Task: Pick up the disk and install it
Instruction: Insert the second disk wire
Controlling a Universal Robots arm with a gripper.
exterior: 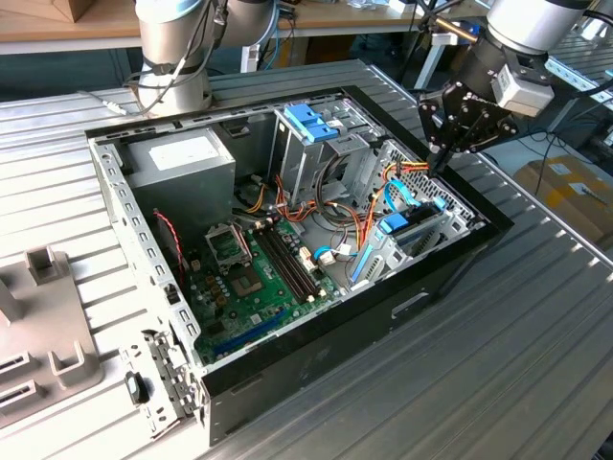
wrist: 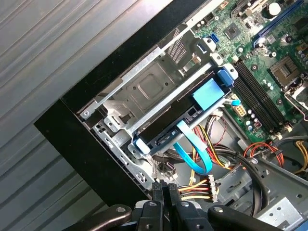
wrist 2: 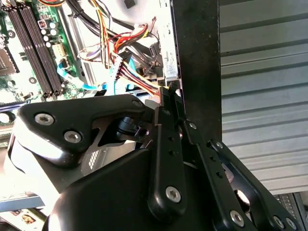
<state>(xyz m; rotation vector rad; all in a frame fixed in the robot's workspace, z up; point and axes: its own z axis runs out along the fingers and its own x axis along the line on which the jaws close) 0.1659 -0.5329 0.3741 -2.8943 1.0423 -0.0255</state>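
Black gripper (wrist: pixel 164 188) fingers closed on coloured power wires, over the case's (exterior: pixel 316 359) drive corner.
Disk (wrist: pixel 183 118) sits past the fingertips, toward 12 o'clock in the first wrist view, already in its bay (wrist: pixel 149 86), edge-on behind blue cable (wrist: pixel 192 156). I judge it rigid, dense, shock-sensitive, best held by its light-blue frame sides. Its label, far end and seating are hidden.

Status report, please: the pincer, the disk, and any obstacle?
Pincer shut on coloured power wires, above the case's drive corner. Disk sits in its bay, blue frame visible. Blue ribbon cable and coloured power wires lie between pincer and disk.
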